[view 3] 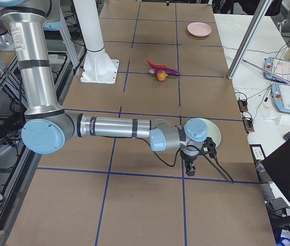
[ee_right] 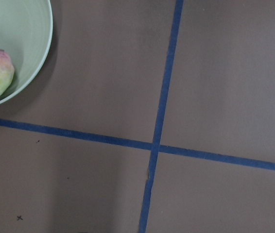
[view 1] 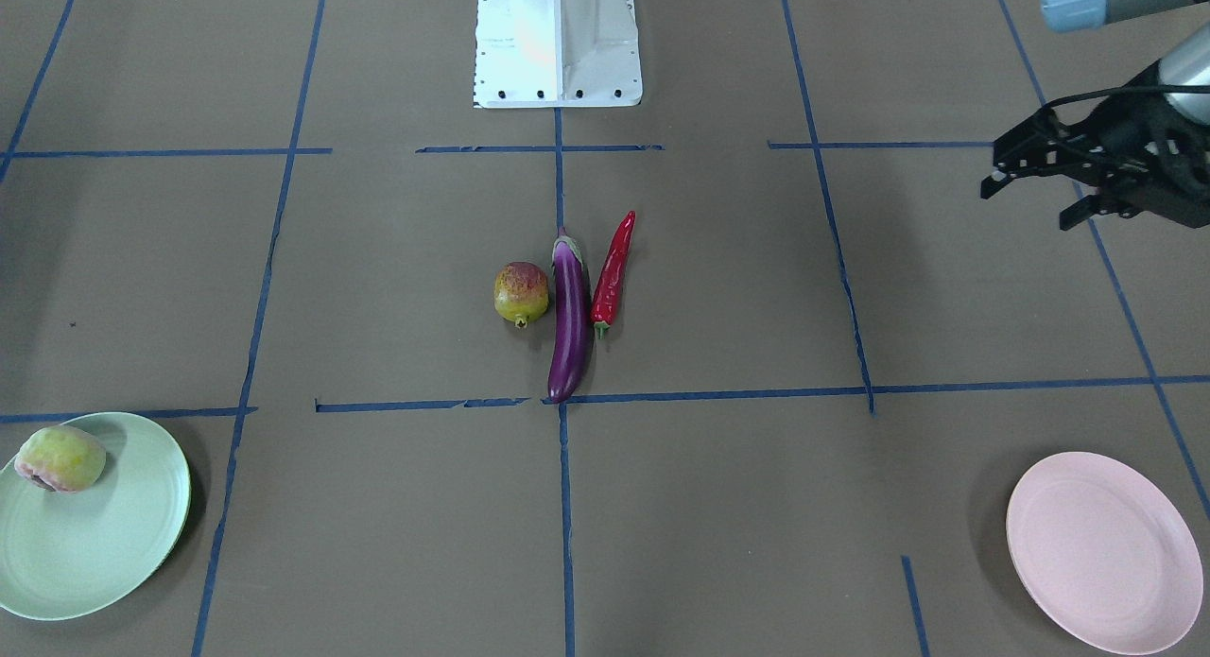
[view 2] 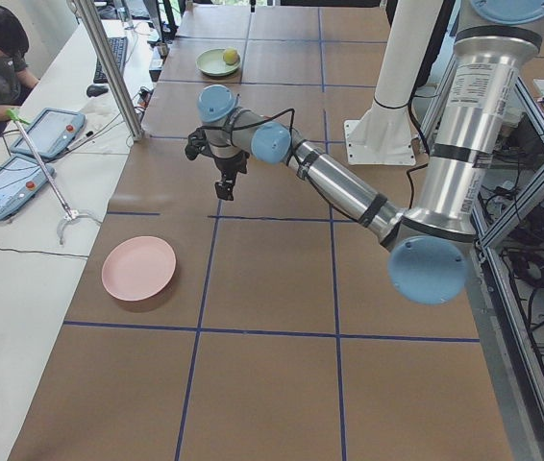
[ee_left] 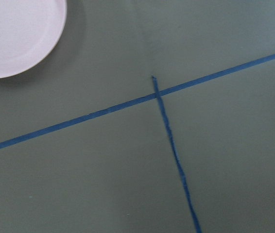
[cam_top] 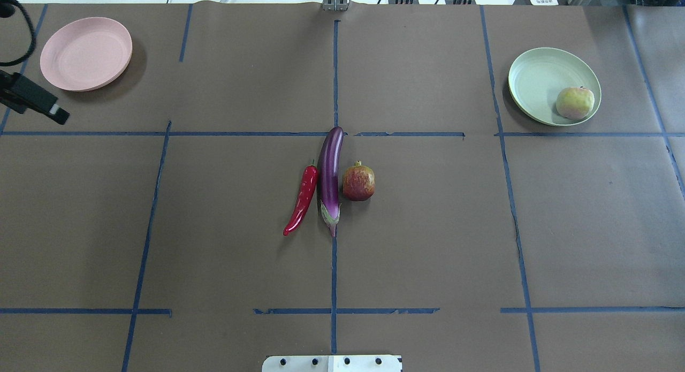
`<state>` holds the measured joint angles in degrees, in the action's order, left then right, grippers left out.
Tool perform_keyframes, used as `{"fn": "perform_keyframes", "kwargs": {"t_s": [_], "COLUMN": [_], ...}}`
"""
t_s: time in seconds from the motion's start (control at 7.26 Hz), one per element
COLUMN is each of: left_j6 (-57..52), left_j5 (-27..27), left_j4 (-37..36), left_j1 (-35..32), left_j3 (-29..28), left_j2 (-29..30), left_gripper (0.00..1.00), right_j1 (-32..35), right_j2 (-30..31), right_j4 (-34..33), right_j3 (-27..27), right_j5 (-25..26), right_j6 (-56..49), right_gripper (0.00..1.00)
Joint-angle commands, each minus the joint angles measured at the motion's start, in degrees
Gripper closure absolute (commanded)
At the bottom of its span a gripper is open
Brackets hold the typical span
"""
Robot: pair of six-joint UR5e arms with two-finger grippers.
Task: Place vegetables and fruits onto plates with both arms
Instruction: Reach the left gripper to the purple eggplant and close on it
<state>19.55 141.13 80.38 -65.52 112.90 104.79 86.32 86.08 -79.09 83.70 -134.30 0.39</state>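
Left hand [view 1: 1028, 208]: hangs above the bench [cam_top: 428, 243] near the pink plate [cam_top: 85, 53], on the robot's side of it; its fingers are spread apart and it has hold of nothing.
Right hand [view 3: 190, 169]: seen only from the right end of the bench, pointing down just beside the green plate [cam_top: 535, 77]; its fingers are spread apart and it has hold of nothing.
Eggplant [cam_top: 330, 179]: lies at the middle of the bench along the centre tape line [cam_top: 333, 275], cap end toward the robot.
Chili [cam_top: 302, 200]: lies just beside the eggplant on the robot's left, its stem end close against it and its tip slanting away.
Pomegranate [cam_top: 358, 183]: sits on the eggplant's other side, close against it; actual contact cannot be told.
Peach [cam_top: 575, 103]: rests on the green plate, near the rim.
Green plate: far right part of the bench, well apart from the middle group.
Pink plate: far left part of the bench, also well apart from the middle group.
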Motion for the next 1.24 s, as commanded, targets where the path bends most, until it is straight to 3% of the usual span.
{"fn": "perform_keyframes", "kwargs": {"t_s": [0.0,0.28,0.55,0.83,1.1], "left_j6": [20.17,40.31,52.12,58.91,59.29], "left_j5": [-4.94,-16.45,-27.95,-33.18,-36.08], "left_j4": [0.04,0.22,2.40,16.24,17.36], "left_j1": [12.03,23.27,31.99,35.53,38.87], "left_j3": [-0.84,-4.69,-12.83,-28.02,-30.99], "left_j2": [9.34,18.39,26.92,33.00,33.82], "left_gripper": [0.00,0.00,0.00,0.05,0.09], "right_j1": [0.08,0.08,0.08,0.08,0.08], "right_j2": [1.72,1.54,1.54,1.54,1.54], "right_j4": [0.17,0.52,0.61,0.61,0.61], "right_j3": [1.29,1.38,1.47,1.47,1.47], "right_j5": [0.00,0.00,-0.08,-0.08,-0.08], "right_j6": [0.14,0.14,0.14,0.14,0.14], "right_gripper": [0.00,0.00,0.00,0.00,0.00]}}
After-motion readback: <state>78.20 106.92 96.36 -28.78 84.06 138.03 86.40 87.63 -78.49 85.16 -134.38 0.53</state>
